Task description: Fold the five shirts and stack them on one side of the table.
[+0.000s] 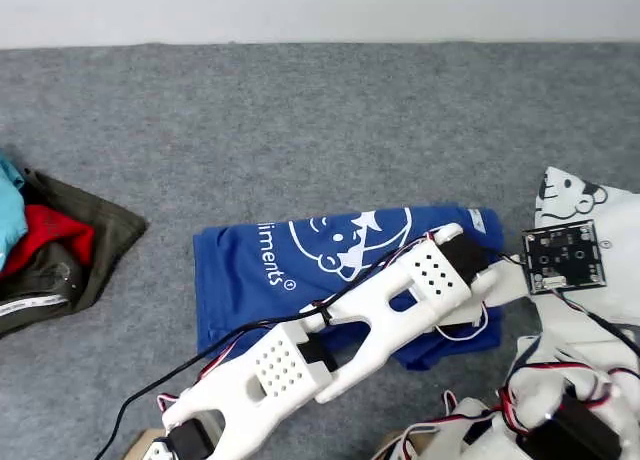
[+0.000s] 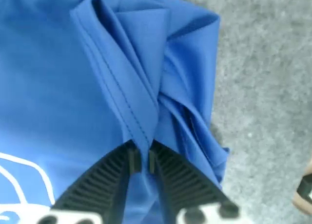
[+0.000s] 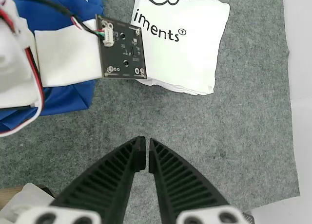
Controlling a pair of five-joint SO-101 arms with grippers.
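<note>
- Grey felt covers the desk (image 1: 350, 120) in the high view. A blue shirt (image 1: 260, 280) lies near the middle, partly folded, and the left arm (image 1: 350, 325) stretches across it toward its right edge.
- A heap of unfolded shirts (image 1: 50, 245) sits at the left edge of the desk. A folded white shirt (image 1: 600, 215) lies at the right edge, probably as the start of the stack. The right arm (image 1: 565, 425) is tucked low at the near right corner.
- From the left wrist, the left hand (image 2: 141, 153) is clamped on a ridge of doubled blue cloth near the shirt's edge, with hem stitching running up from the pinch. Bare felt lies just beside that edge. Gripping the bunched edge would likely let the arm carry this side over for the next fold.
- From the right wrist, the right hand (image 3: 146, 146) is closed with nothing in it. It hangs over bare felt near the white shirt and a corner of the blue one. It seems parked there to stay out of the fold's way.
- The left arm's circuit board (image 3: 122, 48) overlaps the near edges of both shirts in this view.
</note>
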